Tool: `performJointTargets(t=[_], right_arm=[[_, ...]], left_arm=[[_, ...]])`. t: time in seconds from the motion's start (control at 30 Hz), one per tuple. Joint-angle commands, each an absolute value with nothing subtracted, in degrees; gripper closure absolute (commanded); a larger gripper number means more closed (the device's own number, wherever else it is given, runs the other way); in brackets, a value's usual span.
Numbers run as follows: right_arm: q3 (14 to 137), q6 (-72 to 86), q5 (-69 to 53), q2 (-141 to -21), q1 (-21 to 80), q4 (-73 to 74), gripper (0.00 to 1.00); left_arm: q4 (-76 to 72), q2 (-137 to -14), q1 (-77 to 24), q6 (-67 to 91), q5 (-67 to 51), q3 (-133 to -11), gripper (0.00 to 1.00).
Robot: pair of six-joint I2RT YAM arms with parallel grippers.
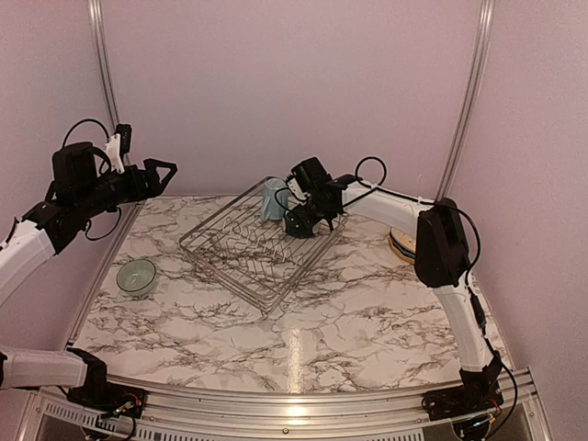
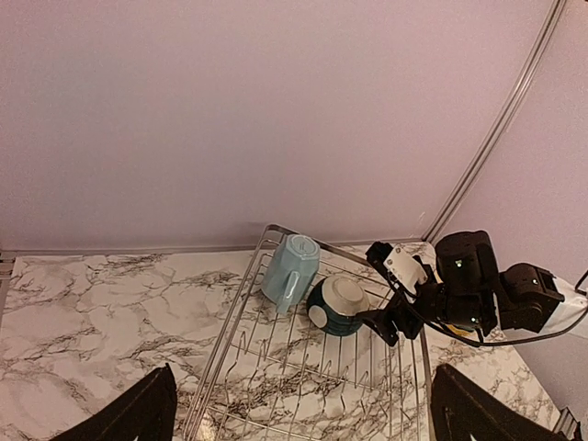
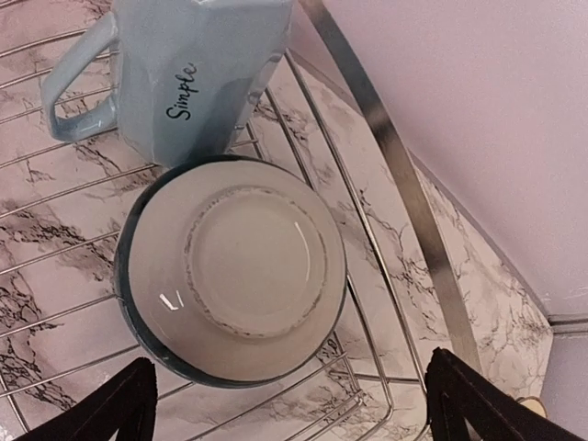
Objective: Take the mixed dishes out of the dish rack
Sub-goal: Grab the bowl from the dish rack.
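The silver wire dish rack [image 1: 241,248] sits mid-table. In its far corner a pale blue mug [image 1: 274,197] stands, and a dark teal and white bowl [image 2: 338,305] lies upside down beside it. My right gripper [image 1: 308,220] hovers open just over that bowl [image 3: 234,266], fingers either side of its near rim and not touching. The mug [image 3: 184,73] reads "Simple". My left gripper [image 1: 165,175] is open and empty, raised high at the far left. A pale grey-green bowl [image 1: 137,276] stands on the table left of the rack. Stacked plates [image 1: 401,244] lie at the right, partly hidden by the arm.
The marble table [image 1: 367,312] is walled in by pale panels on three sides, with metal rails in the back corners. The rack's upright tines [image 2: 303,367] are bare. The right arm reaches across the rack's right corner.
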State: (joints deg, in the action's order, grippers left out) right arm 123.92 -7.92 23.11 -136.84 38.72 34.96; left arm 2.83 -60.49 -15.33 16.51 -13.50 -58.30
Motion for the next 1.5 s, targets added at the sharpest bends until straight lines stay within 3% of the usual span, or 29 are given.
performJointTargets(t=[0.0,0.6,1.47], right_arm=[[126.9,-17.3,23.9,-136.3,40.3,35.4,0.01],[125.1,-21.7,18.9,-137.3,42.2,36.8,0.02],[127.9,-42.1,27.2,-146.1,40.0,29.3,0.02]], left_arm=[[2.2,-61.7,-15.5,16.7,-14.3,-57.9,0.01],[2.6,-63.3,-15.6,17.5,-15.3,-58.4,0.01],[2.7,-64.3,-15.5,17.5,-15.4,-58.4,0.01]])
